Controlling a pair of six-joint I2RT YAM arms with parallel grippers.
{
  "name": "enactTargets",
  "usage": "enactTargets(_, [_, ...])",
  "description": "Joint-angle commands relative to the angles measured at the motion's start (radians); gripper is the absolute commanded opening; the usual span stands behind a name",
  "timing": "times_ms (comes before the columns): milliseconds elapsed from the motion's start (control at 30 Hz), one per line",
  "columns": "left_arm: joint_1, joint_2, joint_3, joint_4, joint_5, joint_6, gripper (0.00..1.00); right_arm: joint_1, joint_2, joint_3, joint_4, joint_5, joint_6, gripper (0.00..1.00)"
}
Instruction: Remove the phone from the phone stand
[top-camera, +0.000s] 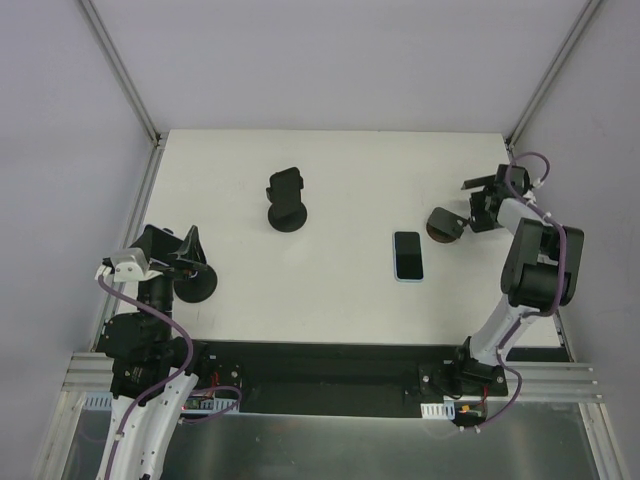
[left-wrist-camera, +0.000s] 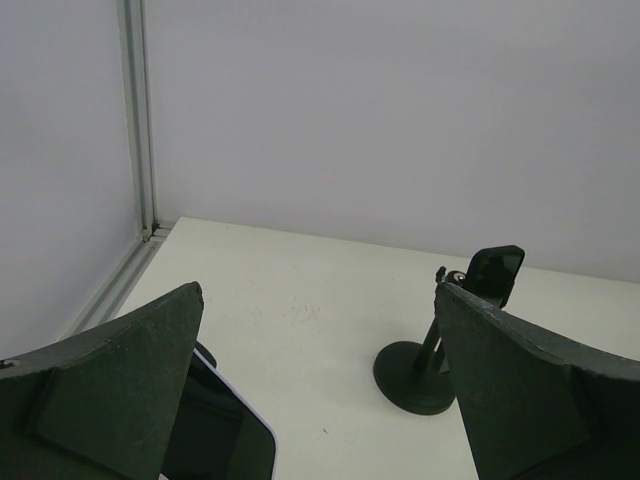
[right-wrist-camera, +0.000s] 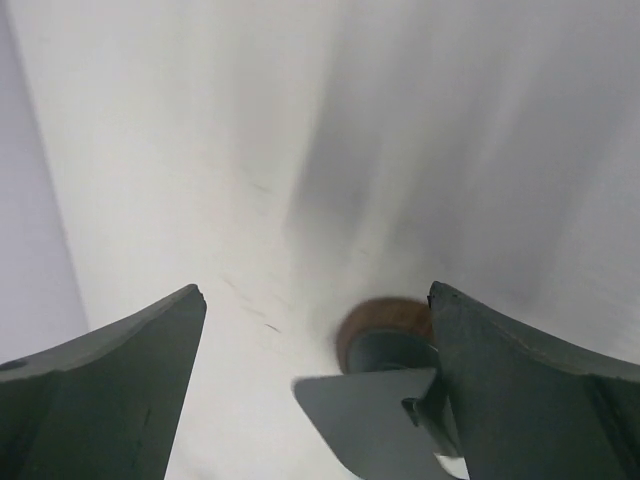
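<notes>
1. The left gripper (top-camera: 172, 243) and the right gripper (top-camera: 479, 202) both stand wide open, holding nothing.
2. The phone (top-camera: 407, 255) rests on its stand, near the left gripper.
3. The phone stand (top-camera: 287, 201) still holds the phone, so I'd say the removal is not done.

The worktop (top-camera: 350, 170) is plain white, unpatterned. The phone (top-camera: 407, 256) has a black screen with a pale blue rim. The phone stand (top-camera: 287, 200) is black throughout. The left claw (left-wrist-camera: 318, 292) and right claw (right-wrist-camera: 318, 295) are dark greenish grey; the walls (top-camera: 330, 60) around are pale lilac-grey.
</notes>
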Motion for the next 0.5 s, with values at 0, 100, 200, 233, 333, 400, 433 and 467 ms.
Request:
enactTargets(0, [-0.008,-0.017,-0.004,0.031,-0.024,0.031,0.99,0.028,0.096,0.222,0.016,0.006,0.001,0.96])
enactTargets(100, [-0.006,0.050,0.000,0.029,-0.012,0.030,0.99,0.029,0.078,0.251,-0.013,0.006,-0.055,0.96])
enactTargets(200, [-0.008,0.111,0.012,0.019,0.002,0.002,0.99,0.029,-0.015,0.189,-0.051,0.006,-0.142,0.96])
enactTargets(233, [-0.008,0.155,0.021,0.009,0.013,-0.010,0.99,0.029,-0.044,0.172,-0.077,0.004,-0.169,0.96])
enactTargets(333, [-0.008,0.274,0.064,-0.034,0.069,-0.051,0.99,0.035,-0.182,0.060,-0.097,0.012,-0.259,0.96])
enactTargets(400, [-0.008,0.378,0.113,-0.079,0.086,-0.073,0.99,0.064,-0.288,-0.023,-0.102,0.027,-0.311,0.96])
enactTargets(433, [-0.008,0.413,0.131,-0.090,0.108,-0.097,0.99,0.077,-0.319,-0.046,-0.106,0.035,-0.362,0.96])
enactTargets(467, [-0.008,0.447,0.165,-0.101,0.132,-0.104,0.99,0.089,-0.346,-0.069,-0.111,0.046,-0.376,0.96])
